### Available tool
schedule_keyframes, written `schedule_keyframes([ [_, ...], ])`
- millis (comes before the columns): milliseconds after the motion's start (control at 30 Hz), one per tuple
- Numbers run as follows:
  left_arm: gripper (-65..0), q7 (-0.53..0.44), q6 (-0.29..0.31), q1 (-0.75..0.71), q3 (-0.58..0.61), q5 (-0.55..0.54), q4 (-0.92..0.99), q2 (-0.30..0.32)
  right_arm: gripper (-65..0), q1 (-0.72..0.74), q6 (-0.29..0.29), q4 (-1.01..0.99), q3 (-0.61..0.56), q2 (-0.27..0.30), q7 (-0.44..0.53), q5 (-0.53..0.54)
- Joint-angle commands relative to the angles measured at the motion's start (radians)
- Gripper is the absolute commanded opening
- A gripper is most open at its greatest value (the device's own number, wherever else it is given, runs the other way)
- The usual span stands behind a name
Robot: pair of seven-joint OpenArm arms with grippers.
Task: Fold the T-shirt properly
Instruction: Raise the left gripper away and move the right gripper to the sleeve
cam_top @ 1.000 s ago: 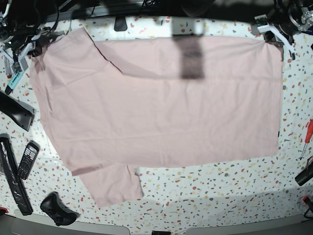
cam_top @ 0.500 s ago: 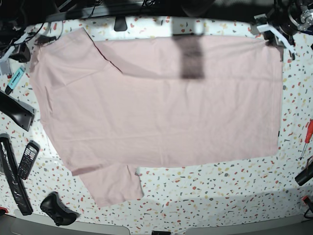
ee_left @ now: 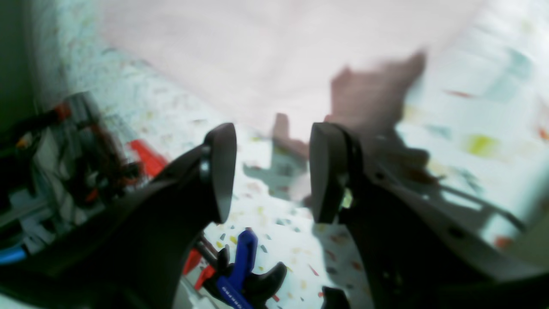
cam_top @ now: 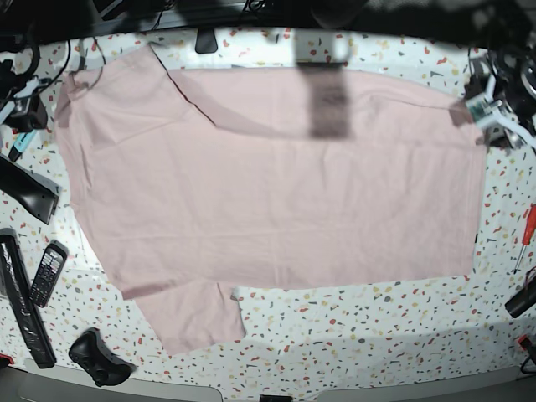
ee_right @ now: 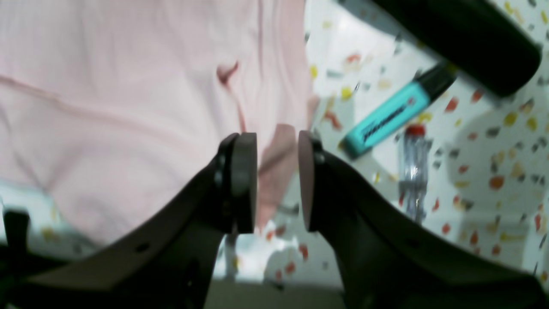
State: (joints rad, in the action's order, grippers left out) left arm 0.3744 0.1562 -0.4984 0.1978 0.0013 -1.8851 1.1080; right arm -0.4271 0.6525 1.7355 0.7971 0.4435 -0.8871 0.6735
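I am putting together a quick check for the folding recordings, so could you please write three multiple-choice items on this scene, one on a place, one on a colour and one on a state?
1. Where does the black mobile phone with a keypad lie in the base view?
A. left of the shirt
B. on the shirt
C. right of the shirt

2. What colour is the highlighter pen with a black cap on the speckled white tabletop?
A. yellow
B. turquoise
C. purple

3. How does the large pale pink cotton T-shirt lie?
A. rolled into a tube
B. hanging off the edge
C. spread flat, one sleeve towards the near edge

Answers: 1 A, the phone sits off the shirt's left edge. 2 B, the right wrist view shows a turquoise barrel. 3 C, the base view shows the cloth laid out with a sleeve at lower left.
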Motion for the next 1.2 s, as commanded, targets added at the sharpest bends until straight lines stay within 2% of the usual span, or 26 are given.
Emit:
schedule_keyframes([
  [0,-38.3,-0.011,-0.013,0.005,-0.048,-0.017,-0.012,0.017,-49.3,0.021,0.007,0.018,0.01,0.022,0.006,0.011],
  [100,-38.4,-0.013,-0.012,0.005,-0.142,-0.063,-0.006,0.017,-49.3,0.066,0.006,0.018,0.006,0.022,-0.018,0.016],
  [200,-38.3,-0.066,-0.013,0.005,-0.209,-0.063,0.018,0.015,-49.3,0.097,0.006,0.018,0.006,0.022,-0.019,0.061],
  [400,-38.4,-0.164,-0.008,0.01,-0.362,-0.124,0.13,-0.063,-49.3,0.188,0.006,0.018,0.005,0.021,-0.057,0.117],
  [567,-38.4,-0.157,0.089,0.087,-0.461,-0.27,0.261,-0.114,-49.3,0.237,0.006,0.018,-0.032,0.021,-0.065,0.119],
  [633,-38.4,-0.133,0.118,0.109,-0.476,-0.323,0.301,-0.116,-49.3,0.243,0.006,0.018,-0.062,0.021,-0.09,0.117],
  [700,-38.4,-0.125,0.13,0.122,-0.478,-0.328,0.329,-0.115,-49.3,0.244,0.006,0.018,-0.097,0.021,-0.116,0.111],
  [933,-38.4,-0.129,0.129,0.122,-0.478,-0.324,0.343,-0.116,-49.3,0.244,0.006,0.018,-0.166,0.019,-0.122,0.112],
  [1100,-38.4,-0.141,0.129,0.122,-0.478,-0.325,0.343,-0.116,-49.3,0.245,0.006,0.018,-0.178,0.018,-0.087,0.112],
  [1167,-38.4,-0.141,0.129,0.122,-0.478,-0.325,0.343,-0.116,-49.3,0.244,0.006,0.018,-0.178,0.018,-0.11,0.112],
])
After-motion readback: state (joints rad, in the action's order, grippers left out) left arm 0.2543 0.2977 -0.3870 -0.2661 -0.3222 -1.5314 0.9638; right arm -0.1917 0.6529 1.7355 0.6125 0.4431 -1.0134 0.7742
